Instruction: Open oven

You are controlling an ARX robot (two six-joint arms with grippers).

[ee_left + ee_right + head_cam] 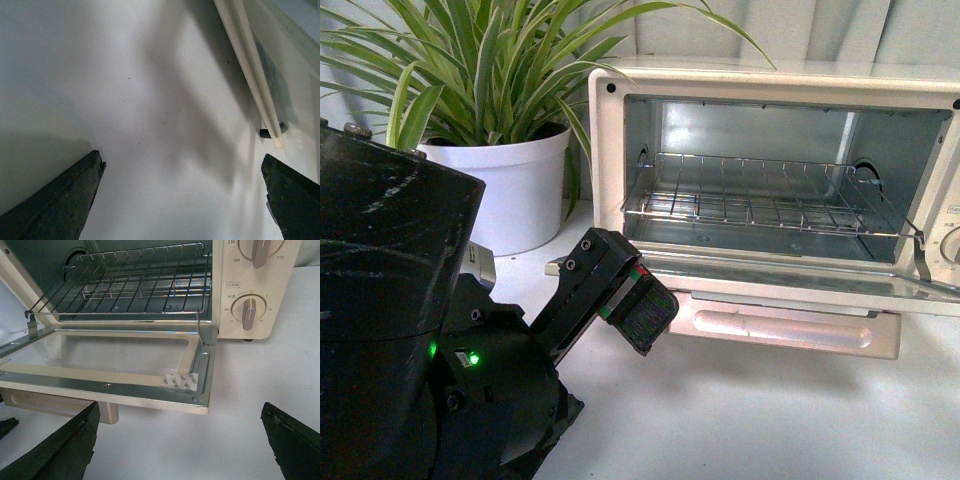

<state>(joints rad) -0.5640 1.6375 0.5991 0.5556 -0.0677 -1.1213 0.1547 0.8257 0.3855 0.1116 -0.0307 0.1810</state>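
The cream-white oven (610,150) stands at the right of the front view with its glass door (800,285) folded down flat and its bar handle (780,330) under the front edge. The wire rack (760,195) sits inside the metal interior. My left gripper (638,310) is open and empty, just left of the door's left end. In the left wrist view its gripper (181,157) hangs over bare table beside the door edge (250,70). My right gripper (180,407) is open and empty, just in front of the door's (105,355) right corner.
A potted plant in a white pot (500,185) stands left of the oven, behind my left arm. The oven's control knobs (248,310) are on its right panel. A black oven foot (270,132) shows under the door. The white table (770,420) extends in front.
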